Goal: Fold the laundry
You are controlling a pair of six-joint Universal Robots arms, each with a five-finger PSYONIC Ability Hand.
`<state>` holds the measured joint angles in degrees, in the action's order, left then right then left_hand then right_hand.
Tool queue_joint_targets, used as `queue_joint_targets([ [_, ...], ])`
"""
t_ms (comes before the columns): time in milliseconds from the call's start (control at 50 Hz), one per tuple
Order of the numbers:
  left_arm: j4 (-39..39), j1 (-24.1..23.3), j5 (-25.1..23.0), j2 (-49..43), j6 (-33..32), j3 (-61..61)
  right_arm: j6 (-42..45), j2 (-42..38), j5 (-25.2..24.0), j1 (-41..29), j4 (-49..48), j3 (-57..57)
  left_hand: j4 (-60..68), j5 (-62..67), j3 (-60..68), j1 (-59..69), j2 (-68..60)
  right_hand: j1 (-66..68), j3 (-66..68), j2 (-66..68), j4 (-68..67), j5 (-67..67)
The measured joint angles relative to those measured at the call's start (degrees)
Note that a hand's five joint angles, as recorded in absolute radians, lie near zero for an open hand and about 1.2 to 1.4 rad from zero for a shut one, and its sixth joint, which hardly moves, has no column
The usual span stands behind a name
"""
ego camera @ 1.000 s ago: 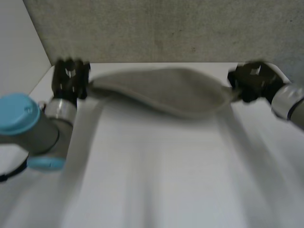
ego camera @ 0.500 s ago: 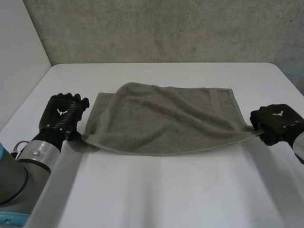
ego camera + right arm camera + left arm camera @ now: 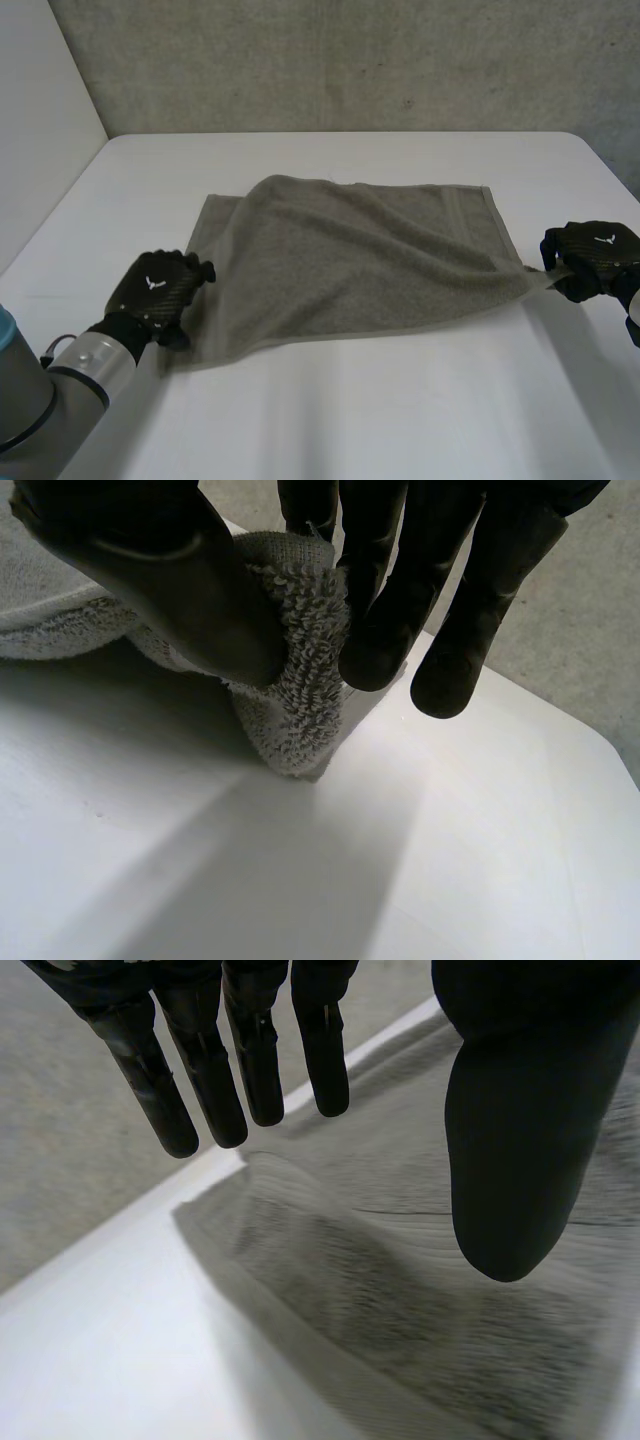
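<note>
Progress is looking slight: the grey terry-cloth towel (image 3: 350, 255) is lying rumpled across the middle of the frame on the white table (image 3: 400, 420), no clean fold showing. At the right edge, the right hand (image 3: 590, 260) is pinching its near corner tight. At lower left, the left hand (image 3: 158, 295) is hanging straight-fingered by the other near corner, gripping nothing.
</note>
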<state>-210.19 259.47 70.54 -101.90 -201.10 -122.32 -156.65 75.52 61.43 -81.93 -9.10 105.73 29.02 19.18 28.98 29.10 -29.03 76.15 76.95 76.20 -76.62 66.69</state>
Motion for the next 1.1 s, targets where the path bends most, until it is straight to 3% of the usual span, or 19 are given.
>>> queue_joint_targets([
  [100, 6.3, 0.1, -1.9, 2.3, -0.1, -0.1, 0.0, 0.0, 0.0, 0.0, -0.3, 0.4, 0.1, -0.1, 0.1, 0.0, -0.1, 0.0, 0.0, 0.0, 0.0, 0.0],
  [220, 8.7, 0.1, -2.0, 3.0, -0.4, 0.0, 0.1, 0.0, 0.0, -0.1, -0.4, 0.6, 0.0, -0.2, 0.0, -0.1, 0.0, 0.0, 0.0, 0.0, 0.0, 0.0],
  [560, 6.2, 2.5, -1.4, -3.8, -11.8, 0.2, 0.5, -0.1, 0.0, -0.1, -0.5, 1.0, -0.1, -0.5, -0.1, -0.2, 0.1, 0.0, 0.1, 0.0, 0.0, 0.0],
  [900, 3.5, 2.6, -1.4, -6.5, -11.8, 1.2, 0.6, -0.1, 0.0, -0.1, -0.5, 1.2, 1.7, 0.9, 1.9, 1.8, -1.8, 0.0, 0.1, 0.0, 0.0, 0.0],
  [1100, -1.2, 2.5, -1.3, -7.7, -11.2, 3.0, 0.7, -0.7, 0.0, -0.1, -0.4, 1.2, 13.2, 12.8, 13.2, 13.2, -13.2, 0.0, 0.1, 0.0, 0.0, 0.0],
])
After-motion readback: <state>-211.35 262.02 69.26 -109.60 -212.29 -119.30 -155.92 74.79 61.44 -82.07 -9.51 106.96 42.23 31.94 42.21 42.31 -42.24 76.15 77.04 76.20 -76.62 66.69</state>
